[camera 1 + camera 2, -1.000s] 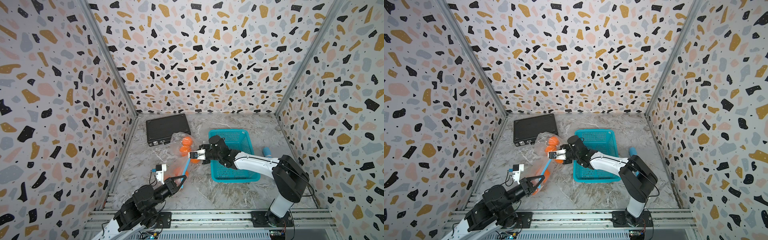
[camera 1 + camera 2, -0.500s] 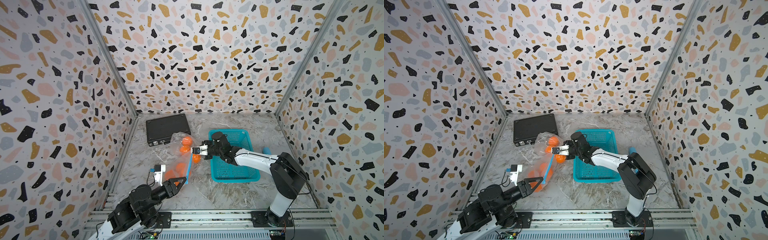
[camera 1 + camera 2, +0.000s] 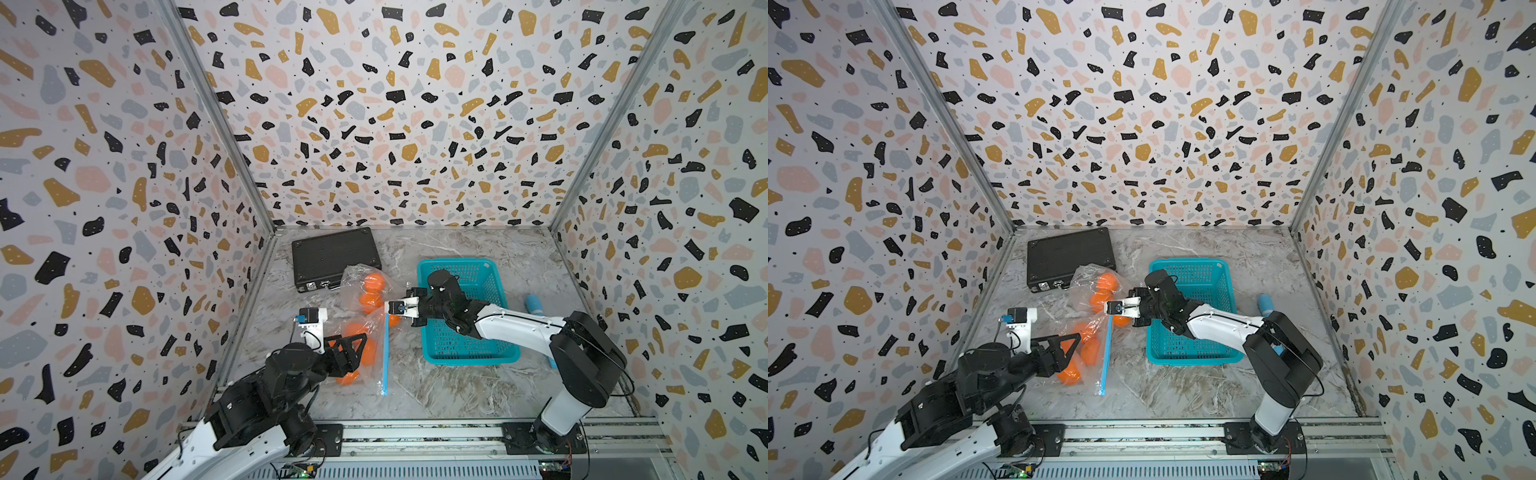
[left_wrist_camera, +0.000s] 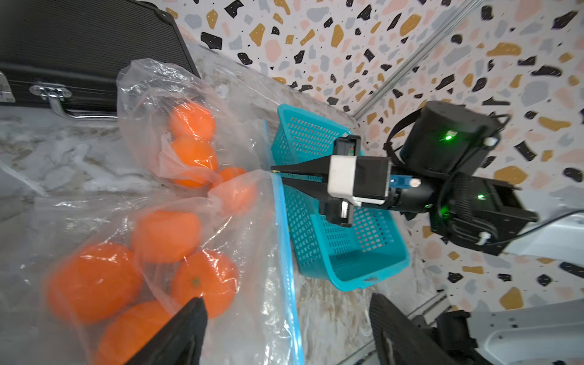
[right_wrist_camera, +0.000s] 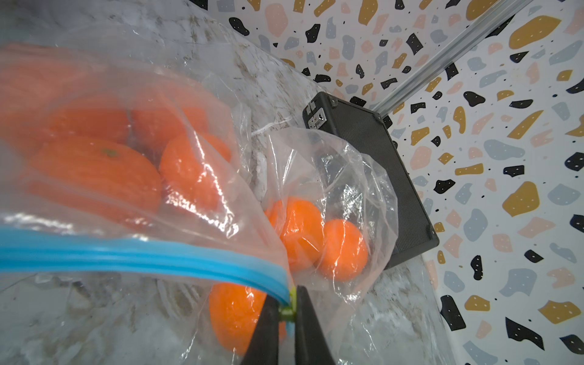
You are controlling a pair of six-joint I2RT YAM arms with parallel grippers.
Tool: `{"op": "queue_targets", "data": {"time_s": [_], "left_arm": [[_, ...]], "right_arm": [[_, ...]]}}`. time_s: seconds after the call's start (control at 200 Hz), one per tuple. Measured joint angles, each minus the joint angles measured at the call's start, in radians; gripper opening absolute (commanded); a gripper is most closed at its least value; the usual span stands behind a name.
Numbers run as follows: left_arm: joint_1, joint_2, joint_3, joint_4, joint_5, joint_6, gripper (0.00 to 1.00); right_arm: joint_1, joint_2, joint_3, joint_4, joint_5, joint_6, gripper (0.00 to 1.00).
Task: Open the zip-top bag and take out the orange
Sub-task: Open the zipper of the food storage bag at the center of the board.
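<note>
Terrazzo-print walls box in a marbled surface (image 3: 436, 386). Left of its centre, at about 8 o'clock in both top views, lies the zip-top bag (image 3: 376, 368). Its blue zip strip (image 3: 385, 353) runs from 12 to 6 o'clock, and oranges (image 4: 205, 281) sit inside. The right fingers (image 5: 311, 331) are pinched tight on the strip's 12 o'clock end. The left fingers (image 4: 177, 335) stand spread wide over the bag's fruit, gripping nothing. A teal basket (image 3: 469, 357) sits at 3 o'clock, a black case (image 3: 334, 259) at 11.
</note>
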Motion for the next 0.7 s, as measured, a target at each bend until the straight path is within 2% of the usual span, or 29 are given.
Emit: {"op": "queue_targets", "data": {"time_s": [0.195,0.245,0.41,0.596,0.696], "left_arm": [[-0.041,0.304,0.040,0.043,-0.057,0.103,0.73],[-0.061,0.332,0.037,0.063,-0.070,0.121,0.71],[-0.124,0.369,0.019,0.158,-0.132,0.156,0.72],[-0.130,0.504,0.021,0.189,-0.181,0.154,0.73],[-0.130,0.505,0.018,0.168,-0.211,0.135,0.75]], "right_arm": [[0.000,-0.027,-0.033,0.014,-0.032,0.034,0.08],[0.000,-0.035,-0.045,0.016,-0.036,0.041,0.08],[0.000,-0.039,-0.053,0.022,-0.039,0.060,0.09],[0.002,-0.042,-0.056,0.041,-0.044,0.077,0.09],[0.002,-0.054,-0.072,0.054,-0.045,0.085,0.10]]}}
